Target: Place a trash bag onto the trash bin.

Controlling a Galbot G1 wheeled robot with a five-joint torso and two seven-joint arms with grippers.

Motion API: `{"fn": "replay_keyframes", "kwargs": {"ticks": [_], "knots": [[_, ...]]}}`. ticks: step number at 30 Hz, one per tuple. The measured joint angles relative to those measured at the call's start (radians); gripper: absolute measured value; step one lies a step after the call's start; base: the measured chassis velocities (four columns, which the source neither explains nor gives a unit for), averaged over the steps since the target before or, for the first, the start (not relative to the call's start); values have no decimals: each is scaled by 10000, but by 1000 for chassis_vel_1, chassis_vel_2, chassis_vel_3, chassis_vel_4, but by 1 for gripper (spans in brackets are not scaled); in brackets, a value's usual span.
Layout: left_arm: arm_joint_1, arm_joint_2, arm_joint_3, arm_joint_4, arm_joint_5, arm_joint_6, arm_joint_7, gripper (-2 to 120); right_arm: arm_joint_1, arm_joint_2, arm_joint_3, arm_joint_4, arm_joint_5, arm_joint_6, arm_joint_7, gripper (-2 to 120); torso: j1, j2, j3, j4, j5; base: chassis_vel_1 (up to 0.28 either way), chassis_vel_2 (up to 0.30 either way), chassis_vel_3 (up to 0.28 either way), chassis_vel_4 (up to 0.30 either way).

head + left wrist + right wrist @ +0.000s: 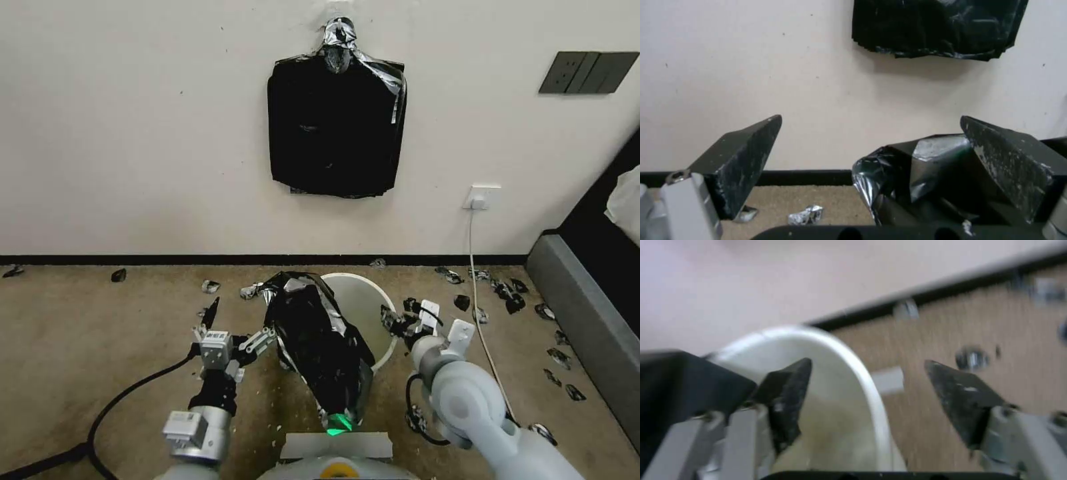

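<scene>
**Trash bag lies half across the bin, still to be opened over the rim**

Trash bag, a thin, glossy black plastic sheet crinkled with a silvery sheen, is seen from the head view draped over the left and near part of the trash bin, a round cream-white plastic bucket with a rolled rim standing on the tan carpet by the wall. The bag's long axis runs from the far left of the rim toward the robot's base, its narrow end pointing at the robot; the right half of the bin mouth is uncovered. The left hand hovers just beside the bag's left edge, fingers spread. The right hand sits at the bin's right rim. A flat bundle of black bags hangs on the wall, and small black scraps litter the carpet.

In the left wrist view, the left hand is spread wide, pinching nothing, with the bag bunched against one finger.

In the right wrist view, the right hand is spread, straddling the bin's rim, one finger inside the bucket and one outside, holding nothing.

Judging from this, the step in hand is fitting the bag's mouth over the rim. The next move calls for catching a bag edge and drawing it across the open right side.
</scene>
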Motion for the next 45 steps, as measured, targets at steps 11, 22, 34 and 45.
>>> {"fn": "replay_keyframes", "kwargs": {"ticks": [11,22,34,45], "knots": [[316,-31,259,-251,-63,499,-331,100,2557,-2480,-1205,1386,362,-2214,-3709,100,0,0,0,3,-2,0,0,0,0],[433,-5,537,-308,-92,962,-672,100,4231,-2382,-3245,810,819,-3106,-3249,98,0,0,0,1,-3,0,0,0,0],[217,194,1171,-314,-87,1903,-1376,100,4953,-2223,-4166,154,314,-3197,-2906,55,0,0,0,1,-3,0,0,0,0],[-663,660,2020,-89,-1262,3223,-2260,100,5305,-2300,-4425,-122,317,-3137,-2881,18,0,0,0,1,-3,0,0,0,0]]}}
